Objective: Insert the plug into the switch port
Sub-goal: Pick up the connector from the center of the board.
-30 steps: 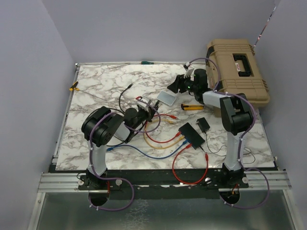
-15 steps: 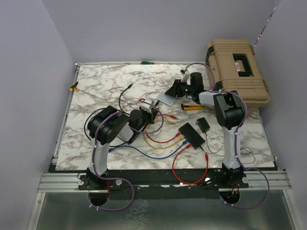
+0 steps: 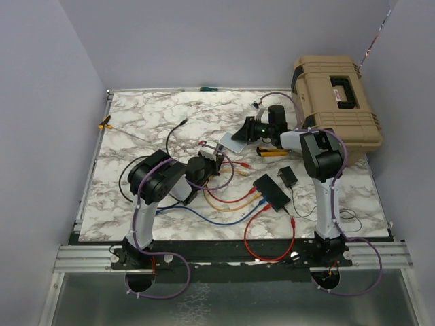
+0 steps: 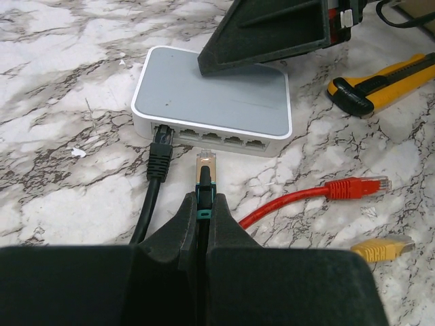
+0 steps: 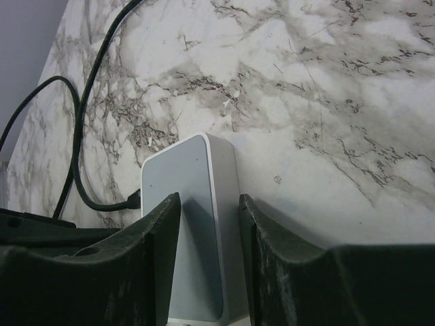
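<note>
In the left wrist view, a black cable (image 4: 159,153) is already seated in the leftmost socket of the switch (image 4: 211,102), the small grey-white box lying in the upper middle of the frame with its row of ports facing the camera; just right of that cable, the left gripper (image 4: 202,204) has its jaws closed tight on the plug (image 4: 206,166), pinching it behind the boot so the clear tip points at the next socket; the tip is near the port face but not touching it, so the insertion is not yet done.

Further right, the right gripper (image 5: 207,217) has its jaws part open, one over the top of the switch, the other by its back edge; whether they press on it or are merely close to it I cannot tell.

A red plug (image 4: 357,185) and a yellow plug (image 4: 382,248) lie loose on the desk (image 4: 61,197) at lower right.

What looks left: the final push forward, lined up with the empty socket, until the plug seats.
</note>
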Robot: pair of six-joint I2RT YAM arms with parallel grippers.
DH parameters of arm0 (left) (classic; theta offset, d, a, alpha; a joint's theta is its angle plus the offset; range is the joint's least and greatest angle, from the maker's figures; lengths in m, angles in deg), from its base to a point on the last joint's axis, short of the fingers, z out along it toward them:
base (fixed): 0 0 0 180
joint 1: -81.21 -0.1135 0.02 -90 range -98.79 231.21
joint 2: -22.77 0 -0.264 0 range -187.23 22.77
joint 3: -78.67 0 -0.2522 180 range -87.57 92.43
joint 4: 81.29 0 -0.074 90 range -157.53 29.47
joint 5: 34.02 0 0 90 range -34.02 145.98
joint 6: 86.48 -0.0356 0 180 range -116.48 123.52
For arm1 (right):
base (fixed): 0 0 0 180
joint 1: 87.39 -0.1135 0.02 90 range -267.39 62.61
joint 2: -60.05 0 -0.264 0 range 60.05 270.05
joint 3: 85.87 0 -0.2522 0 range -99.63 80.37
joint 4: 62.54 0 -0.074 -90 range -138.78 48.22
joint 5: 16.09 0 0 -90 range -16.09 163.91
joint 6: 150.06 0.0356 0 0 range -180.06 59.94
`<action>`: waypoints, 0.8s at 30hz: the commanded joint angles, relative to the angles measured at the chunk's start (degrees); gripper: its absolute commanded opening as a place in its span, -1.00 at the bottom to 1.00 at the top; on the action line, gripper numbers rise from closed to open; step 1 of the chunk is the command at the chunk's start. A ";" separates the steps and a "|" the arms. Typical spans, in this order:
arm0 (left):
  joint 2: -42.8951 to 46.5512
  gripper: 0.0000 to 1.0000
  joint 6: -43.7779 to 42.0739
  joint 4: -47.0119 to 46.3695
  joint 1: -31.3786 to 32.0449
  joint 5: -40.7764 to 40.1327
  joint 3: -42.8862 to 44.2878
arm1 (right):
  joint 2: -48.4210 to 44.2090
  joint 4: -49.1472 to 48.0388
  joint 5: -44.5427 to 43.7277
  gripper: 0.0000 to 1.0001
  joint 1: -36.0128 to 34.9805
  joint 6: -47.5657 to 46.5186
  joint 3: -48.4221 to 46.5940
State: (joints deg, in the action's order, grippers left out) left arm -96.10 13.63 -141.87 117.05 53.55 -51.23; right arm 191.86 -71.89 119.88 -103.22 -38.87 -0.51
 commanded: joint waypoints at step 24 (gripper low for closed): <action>0.18 -1.00 -3.59 -0.27 1.94 -2.46 0.38 | 3.43 1.63 8.57 -0.17 -1.83 -3.67 -2.52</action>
State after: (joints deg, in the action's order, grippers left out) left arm -96.76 12.53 -141.87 118.20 50.97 -50.29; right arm 192.98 -71.78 123.60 -103.79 -40.92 -1.71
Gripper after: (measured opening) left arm 0.030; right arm 0.418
